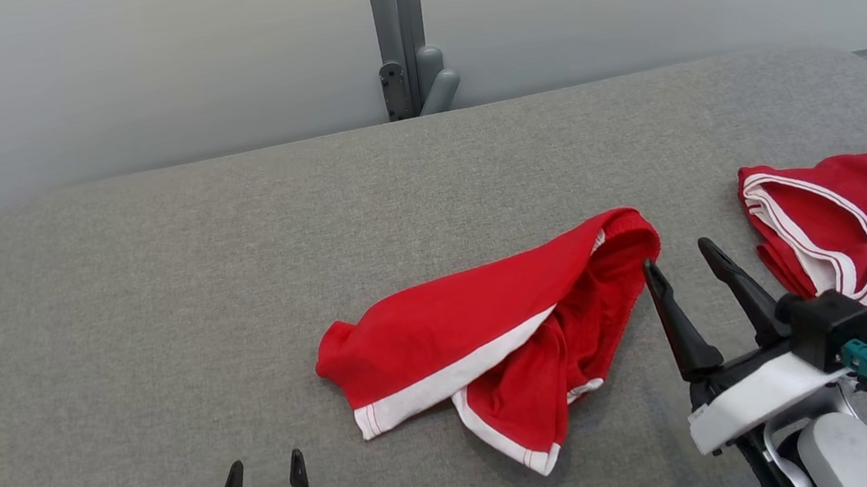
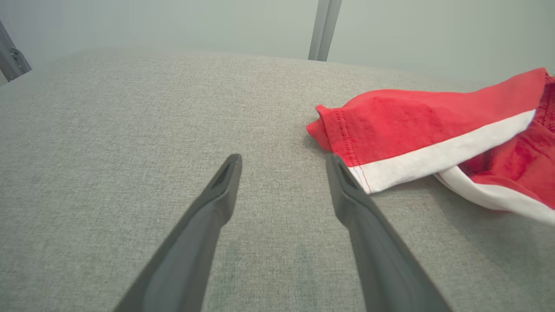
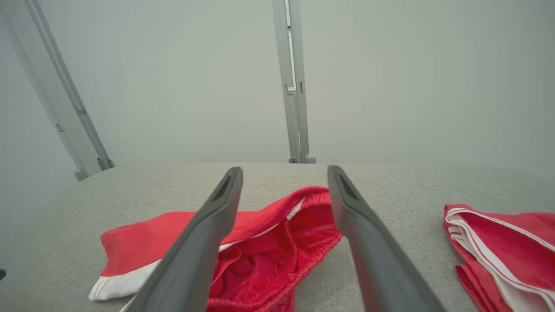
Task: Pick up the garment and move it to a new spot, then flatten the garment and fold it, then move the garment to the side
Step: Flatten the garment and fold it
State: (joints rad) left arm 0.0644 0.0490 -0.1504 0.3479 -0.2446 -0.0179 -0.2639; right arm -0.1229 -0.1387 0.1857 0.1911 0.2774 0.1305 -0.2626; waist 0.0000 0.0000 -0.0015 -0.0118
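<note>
Your right end effector [image 1: 679, 255] is spread and empty, above the gray table [image 1: 160, 310]. The red shorts [image 1: 495, 343] lie crumpled on the table, just left of its fingertips, waistband end nearest; whether they touch, you can't tell. In the right wrist view the open waistband of the shorts [image 3: 277, 242] sits between and below that end effector's [image 3: 284, 170] fingers.

Your left end effector [image 1: 266, 460] is also spread and holds nothing. In the left wrist view the shorts [image 2: 412, 125] are ahead and to the right of it [image 2: 282, 159], white hem corner near the right finger.

A red jersey [image 1: 853, 225] with white trim lies right of the right end effector, apart from the shorts.
</note>
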